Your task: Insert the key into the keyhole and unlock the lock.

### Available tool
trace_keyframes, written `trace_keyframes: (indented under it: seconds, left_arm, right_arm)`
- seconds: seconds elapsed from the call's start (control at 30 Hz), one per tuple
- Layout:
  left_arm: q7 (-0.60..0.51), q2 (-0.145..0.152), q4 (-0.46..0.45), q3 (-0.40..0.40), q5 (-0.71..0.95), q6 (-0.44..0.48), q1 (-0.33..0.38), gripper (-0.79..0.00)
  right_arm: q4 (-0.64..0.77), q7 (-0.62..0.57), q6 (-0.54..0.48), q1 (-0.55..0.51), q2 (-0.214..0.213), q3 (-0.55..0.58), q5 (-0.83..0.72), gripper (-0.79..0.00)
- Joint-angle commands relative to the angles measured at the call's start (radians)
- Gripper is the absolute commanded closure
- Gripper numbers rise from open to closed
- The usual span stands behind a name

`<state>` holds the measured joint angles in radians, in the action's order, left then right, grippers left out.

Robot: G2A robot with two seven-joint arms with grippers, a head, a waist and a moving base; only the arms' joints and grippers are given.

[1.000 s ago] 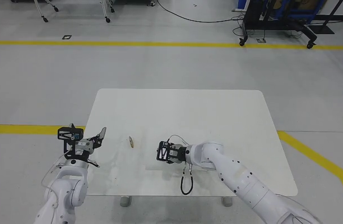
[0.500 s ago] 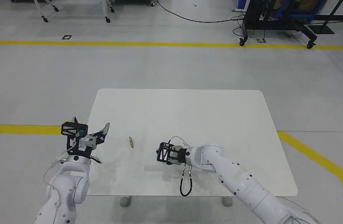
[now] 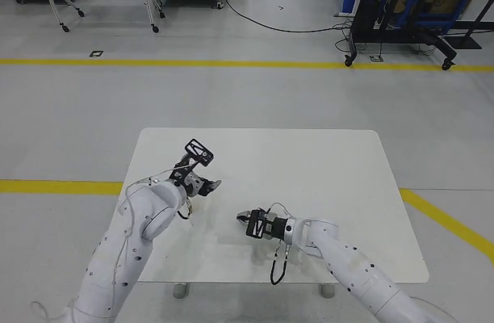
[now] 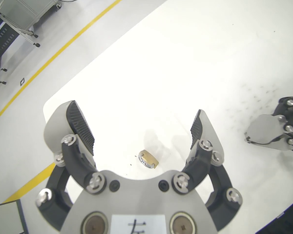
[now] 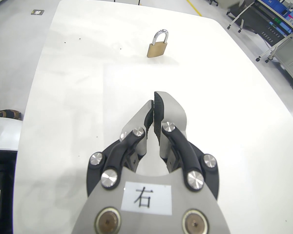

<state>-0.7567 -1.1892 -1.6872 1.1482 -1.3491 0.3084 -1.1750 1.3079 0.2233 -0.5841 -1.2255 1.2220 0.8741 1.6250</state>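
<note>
Padlock (image 4: 148,159) foreshortened beneath spread left end effector (image 4: 136,106)

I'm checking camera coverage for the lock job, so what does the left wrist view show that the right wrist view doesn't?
Left wrist view: looks down on the padlock from above, seen through the open left end effector. Right wrist view: the padlock side-on, standing upright with its shackle up, beyond the shut right end effector. Both: the padlock on the white table, plus part of the other arm's end effector.
</note>
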Motion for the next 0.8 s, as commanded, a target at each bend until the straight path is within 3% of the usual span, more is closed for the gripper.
trace_keyframes:
  seconds: [0.0,0.23,0.77]
  left_arm:
    - [-0.003,-0.010,0.040,-0.060,-0.012,0.003,0.032,-0.785]
    - [-0.012,-0.034,0.151,-0.165,-0.021,-0.002,0.081,-0.785]
    - [0.030,-0.056,0.252,-0.230,-0.108,-0.062,0.098,-0.785]
  right_arm:
    - [0.020,0.001,-0.007,-0.013,-0.008,0.014,0.015,0.000]
    - [0.079,-0.022,-0.012,-0.035,-0.021,0.040,0.035,0.000]
    - [-0.033,-0.062,0.022,0.043,0.001,0.054,-0.127,0.000]
